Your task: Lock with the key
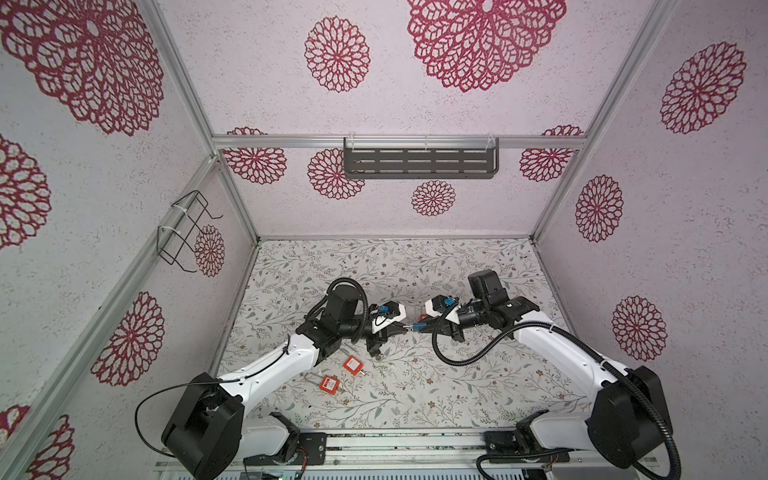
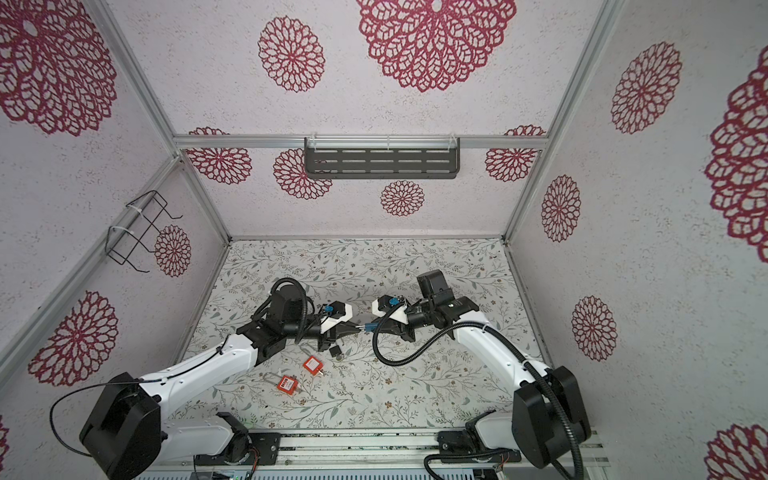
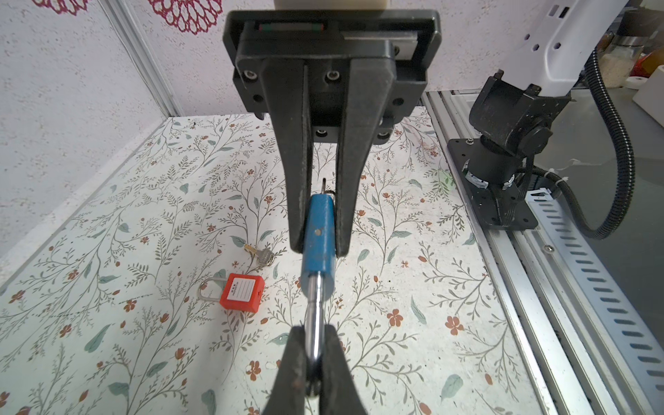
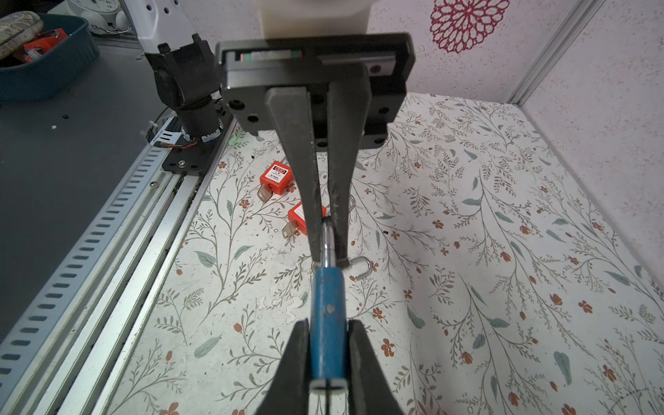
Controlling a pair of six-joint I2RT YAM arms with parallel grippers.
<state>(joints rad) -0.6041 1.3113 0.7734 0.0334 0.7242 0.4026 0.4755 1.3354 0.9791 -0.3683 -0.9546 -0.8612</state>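
My left pincer (image 3: pixel 313 339) is clenched on the shackle (image 3: pixel 314 305), my right pincer (image 4: pixel 327 332) on the blue padlock (image 3: pixel 318 258) body, mid-frame above the bench (image 3: pixel 107 251), I think to press them together.

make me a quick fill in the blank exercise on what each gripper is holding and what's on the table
1. The left gripper grips the padlock by its silver ____.
2. The right gripper is shut on the padlock's ____ body.
3. ____ red padlocks lie on the table, untouched by either gripper.

Missing words: shackle; blue; three
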